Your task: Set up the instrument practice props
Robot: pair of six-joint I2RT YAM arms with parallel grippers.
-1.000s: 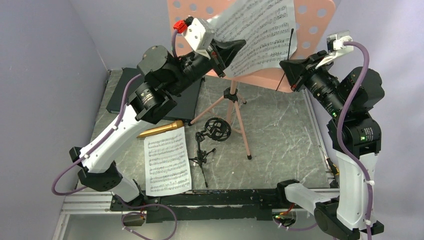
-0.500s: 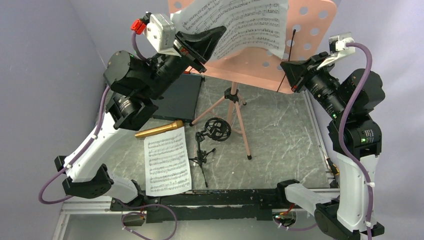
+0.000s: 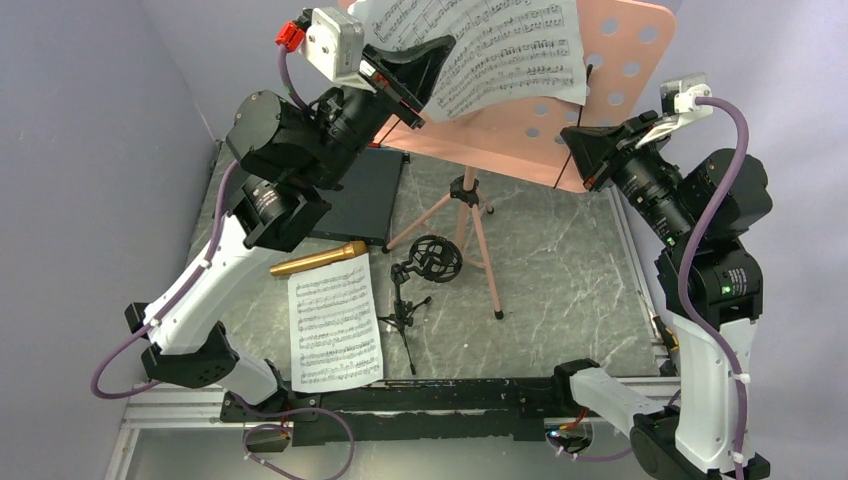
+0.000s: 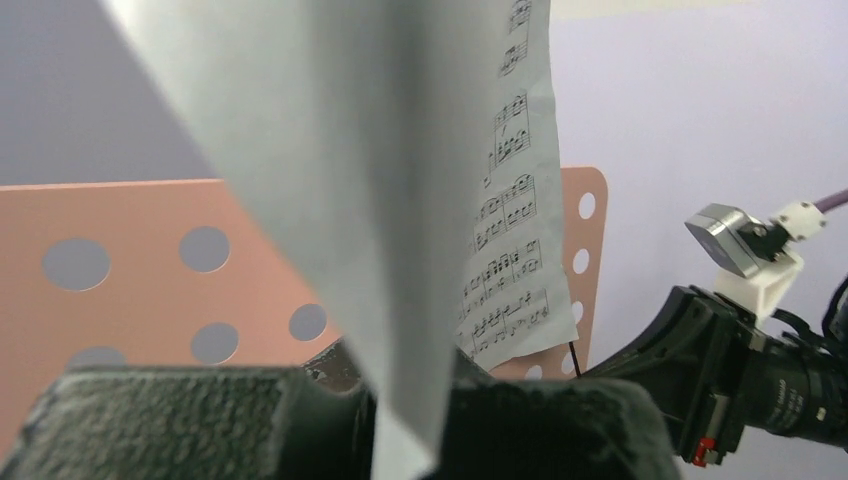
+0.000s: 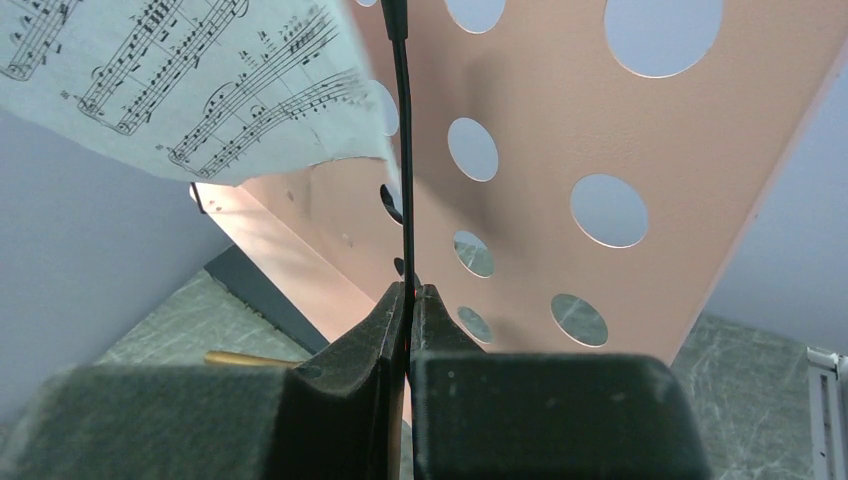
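At about twelve o'clock, the left claw (image 3: 415,70) was clamped on the edge of one sheet-music page (image 3: 490,50), holding it high against the pink music stand (image 3: 610,60), apparently to seat it on the desk. Below, near seven o'clock, the second page (image 3: 335,322) lay flat with the gold microphone (image 3: 320,259) just above it and the small black mic stand (image 3: 420,275) beside it, all seemingly waiting their turn. At two o'clock, the right claw (image 5: 408,300) was pinched shut on the stand's thin black retaining wire (image 5: 404,150), probably drawing it clear of the desk for the page.
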